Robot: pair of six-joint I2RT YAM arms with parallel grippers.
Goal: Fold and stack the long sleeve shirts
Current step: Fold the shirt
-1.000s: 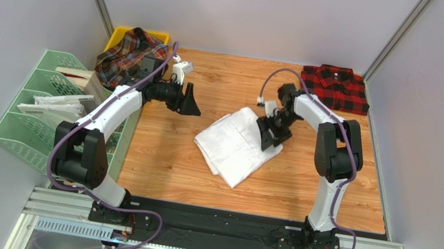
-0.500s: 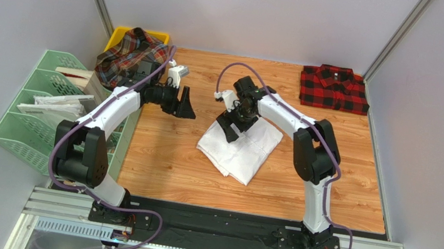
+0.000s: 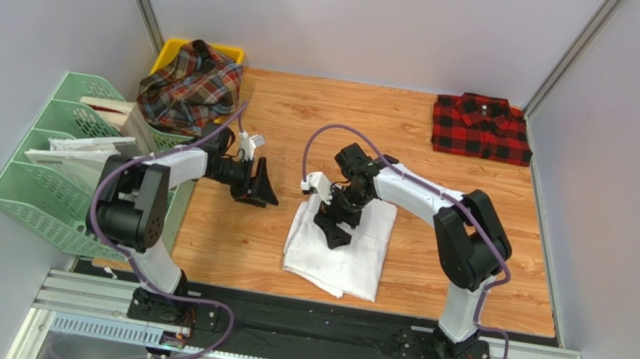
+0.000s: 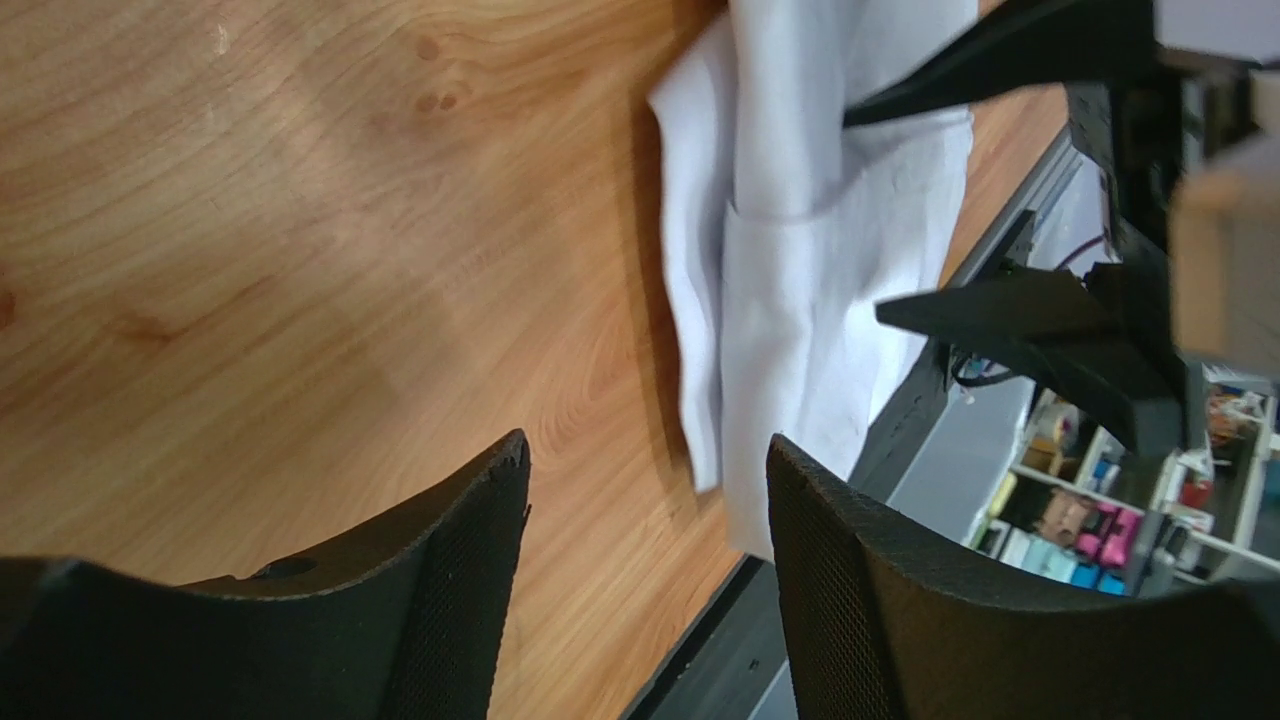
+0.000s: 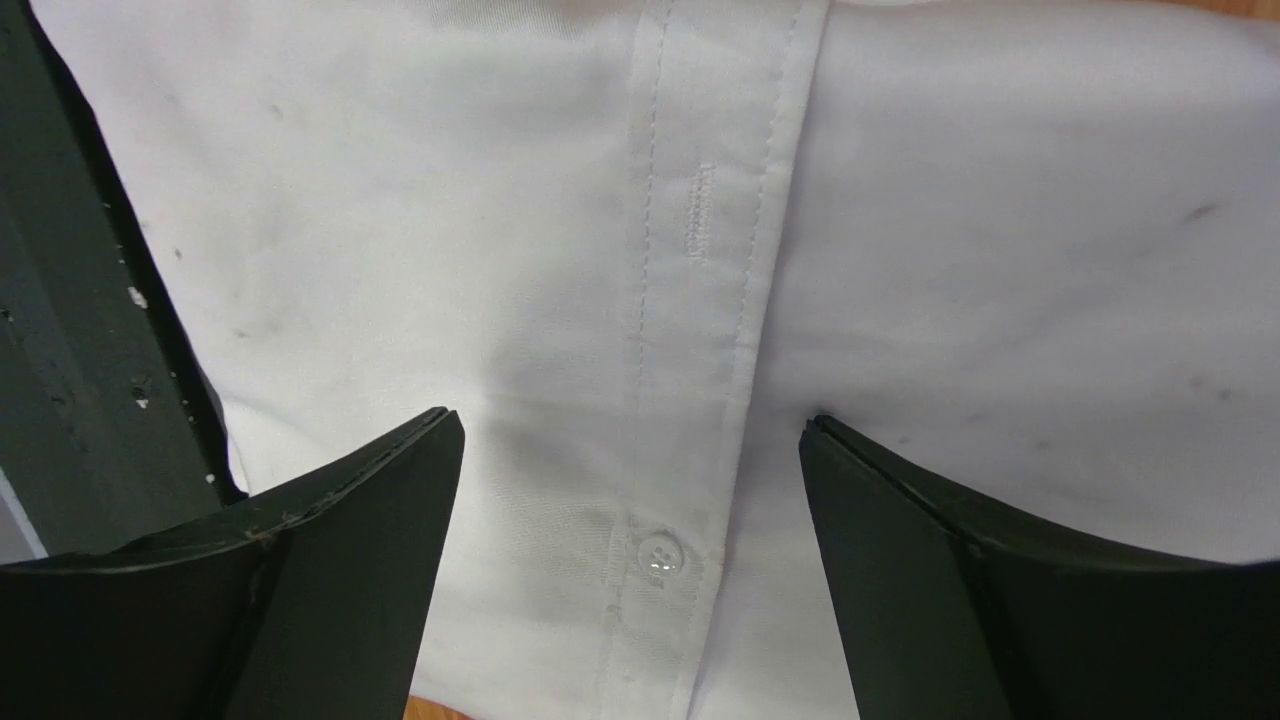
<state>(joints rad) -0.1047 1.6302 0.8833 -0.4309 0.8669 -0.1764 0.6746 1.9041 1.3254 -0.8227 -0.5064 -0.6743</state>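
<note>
Near the front middle of the light wooden surface [image 3: 267, 247], the large plain white button-up shirt [image 3: 349, 264] lies folded into a rough rectangle with its button placket facing up. The right gripper [image 3: 336, 227] hangs low over the shirt's far-left part, its black jaws spread wide to either side of the placket and clamping nothing. Just left of the shirt, the left gripper [image 3: 261, 188] points toward it over bare wood, jaws apart and empty. The red-and-black checked shirt [image 3: 482, 127] lies folded in the far right corner. The brown-red-green tartan shirt [image 3: 192, 82] is heaped on a yellow bin [image 3: 168, 47] at the far left, beside a green plastic rack [image 3: 40, 187].
</note>
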